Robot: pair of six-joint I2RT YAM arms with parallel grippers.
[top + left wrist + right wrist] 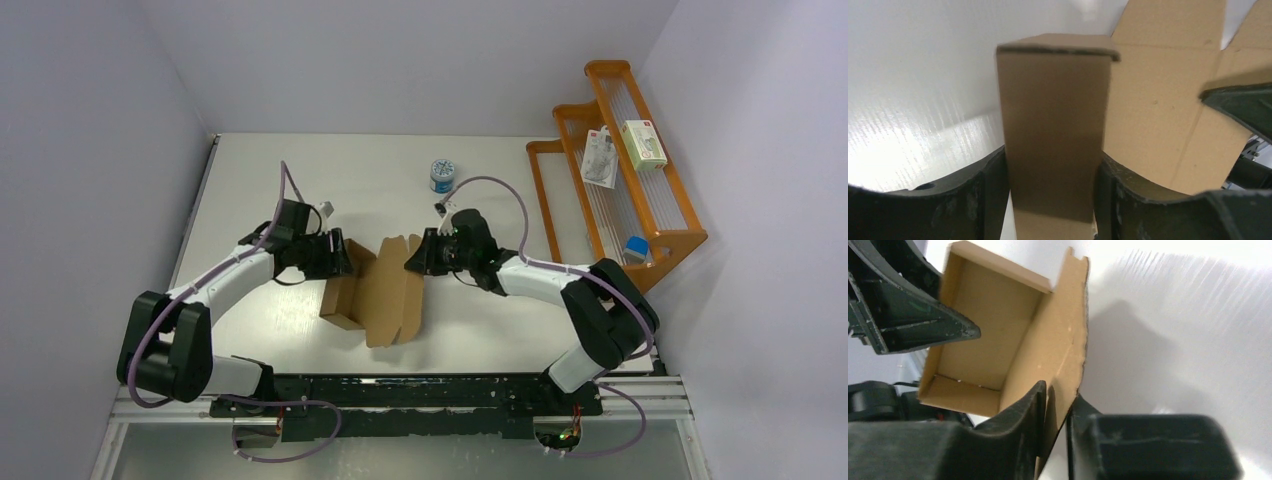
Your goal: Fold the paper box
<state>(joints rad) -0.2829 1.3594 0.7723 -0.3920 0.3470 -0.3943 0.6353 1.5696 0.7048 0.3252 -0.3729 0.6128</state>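
In the top external view the paper box [385,290] lies on the desk [380,170] on the near side of the blue-and-white tin [442,175] and a little to its left. It is a part-folded brown sheet whose long axis runs from the tin's side toward the arm bases. The left pincer [343,258] meets the box's left edge, where one panel stands up as a wall. The right pincer [410,263] meets its right edge, on the tin's near side. Each comes in sideways, across the long axis, and the two look about equally close, facing one another over the sheet. How the jaws stand is too small to tell here. The left wrist view settles it for that arm: its two fingers [983,200] stand either side of an upright folded panel, and that pincer is opening around the box wall. The flat sheet stretches away behind it, and a finger of the other arm shows at the right edge; the tin is out of this view. The right wrist view shows the inside of the formed corner, a floor and two walls. It also shows that arm's own fingers [1023,415] nipped onto the thin edge of the loose side panel, so that one is clamped on the box. The next fold would likely swing that panel toward the upright wall, hinging along the long axis.
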